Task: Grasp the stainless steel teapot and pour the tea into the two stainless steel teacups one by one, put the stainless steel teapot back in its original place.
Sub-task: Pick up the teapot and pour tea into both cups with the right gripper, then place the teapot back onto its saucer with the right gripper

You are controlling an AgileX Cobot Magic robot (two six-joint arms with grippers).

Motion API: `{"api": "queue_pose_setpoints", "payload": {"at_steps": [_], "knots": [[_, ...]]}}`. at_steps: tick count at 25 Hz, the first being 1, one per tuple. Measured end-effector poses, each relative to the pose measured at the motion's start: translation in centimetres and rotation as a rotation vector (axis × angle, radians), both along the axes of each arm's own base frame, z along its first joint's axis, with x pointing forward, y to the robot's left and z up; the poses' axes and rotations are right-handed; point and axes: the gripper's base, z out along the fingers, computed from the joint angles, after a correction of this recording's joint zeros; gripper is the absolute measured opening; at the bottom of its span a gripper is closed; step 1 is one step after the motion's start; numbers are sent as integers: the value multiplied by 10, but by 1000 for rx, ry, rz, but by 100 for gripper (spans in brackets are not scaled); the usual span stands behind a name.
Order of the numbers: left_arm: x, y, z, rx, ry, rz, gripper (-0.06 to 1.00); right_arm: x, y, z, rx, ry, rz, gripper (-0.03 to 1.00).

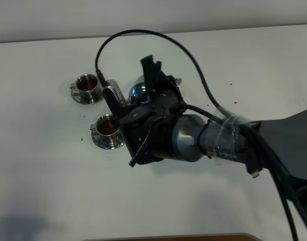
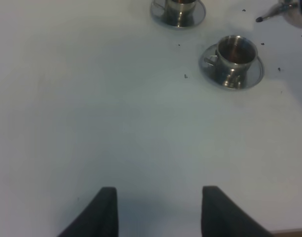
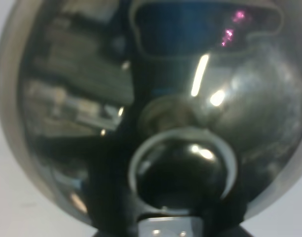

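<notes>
You are looking at evenly lit, slightly soft overhead footage; the white bench (image 1: pixel 53 181) is darkening toward its near left corner. In the right wrist view the teapot (image 3: pixel 141 113) is filling the frame, blurring badly and throwing bright streaks of glare and pink specks.

White table (image 1: pixel 53 191) bears two teacups (image 1: pixel 88 88), teapot (image 1: pixel 138 91).

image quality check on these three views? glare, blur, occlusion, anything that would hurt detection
Exterior high: even light, but the right arm hides most of the teapot; both teacups clear. Left wrist: soft focus, nearer cup readable, the other cropped at the frame edge. Right wrist: teapot fills the frame, blurred, with mirror reflections and bright glare streaks.
</notes>
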Motion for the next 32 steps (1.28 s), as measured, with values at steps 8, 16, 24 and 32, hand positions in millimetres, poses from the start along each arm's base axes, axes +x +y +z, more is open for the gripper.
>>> {"api": "queue_pose_setpoints", "payload": {"at_steps": [8, 16, 24, 32], "knots": [[0, 0, 0, 0, 0, 0, 45, -26, -20, 45, 286, 267, -259, 19], [0, 0, 0, 0, 0, 0, 45, -41, -14, 40, 452, 550, -328, 19], [0, 0, 0, 0, 0, 0, 45, -34, -12, 30, 564, 758, -346, 19], [0, 0, 0, 0, 0, 0, 45, -26, -17, 17, 526, 806, -386, 19]]}}
